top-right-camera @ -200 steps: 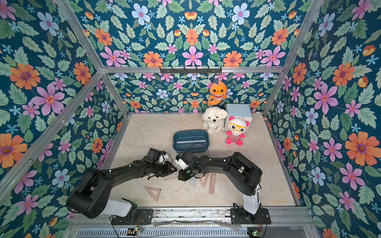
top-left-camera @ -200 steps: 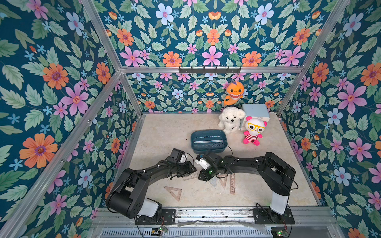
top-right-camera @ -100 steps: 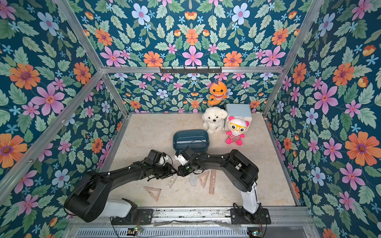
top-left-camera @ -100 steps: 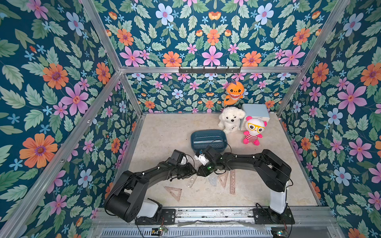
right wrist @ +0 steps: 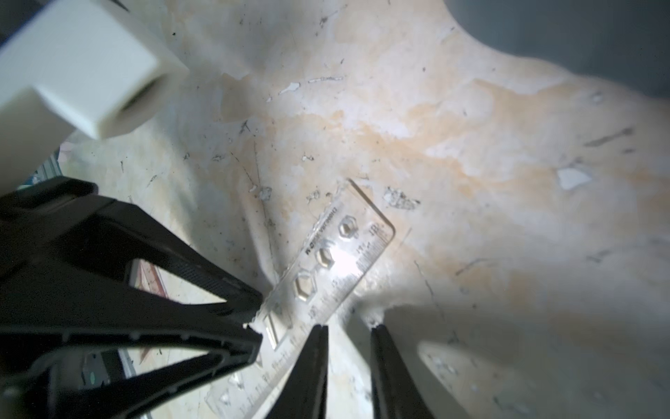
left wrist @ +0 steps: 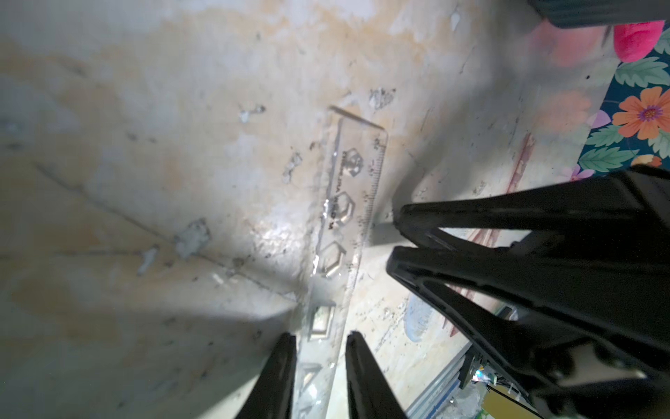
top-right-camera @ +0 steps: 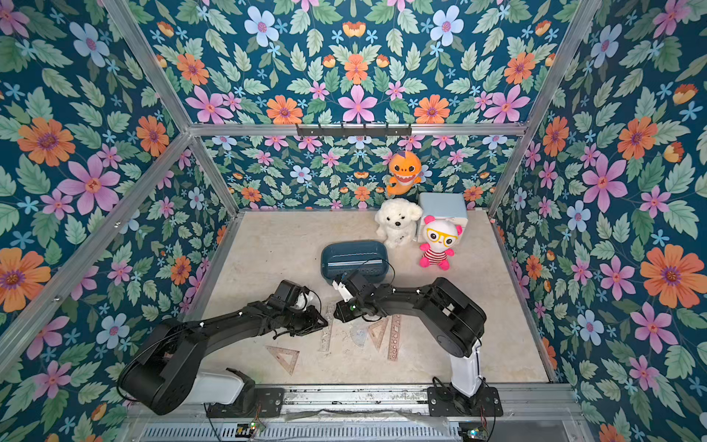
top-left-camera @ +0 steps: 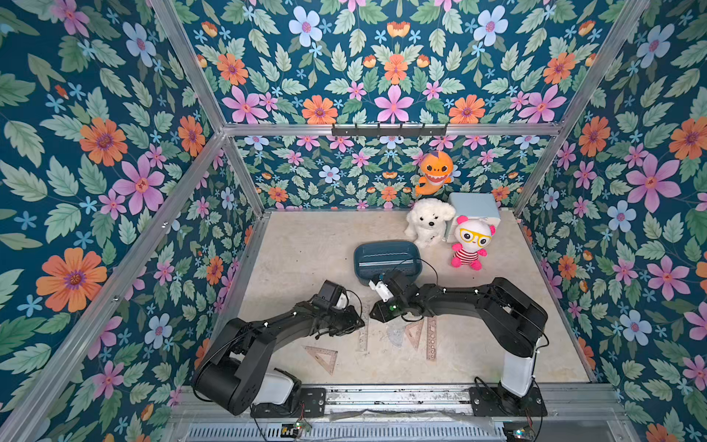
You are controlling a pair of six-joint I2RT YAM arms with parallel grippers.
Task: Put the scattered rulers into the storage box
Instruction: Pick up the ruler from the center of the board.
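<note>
Left gripper is straddling clear hexagon-stencil plastic ruler front-centre bench, clamp unclear. Right gripper, slightly parted and empty, is sitting alongside. Next needs firm pinch, lift toward dark-teal plastic storage box.

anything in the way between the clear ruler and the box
Yes: the right gripper and its wrist sit beside the far end of the clear ruler, on the line to the box. Nothing else lies between them in both top views.
</note>
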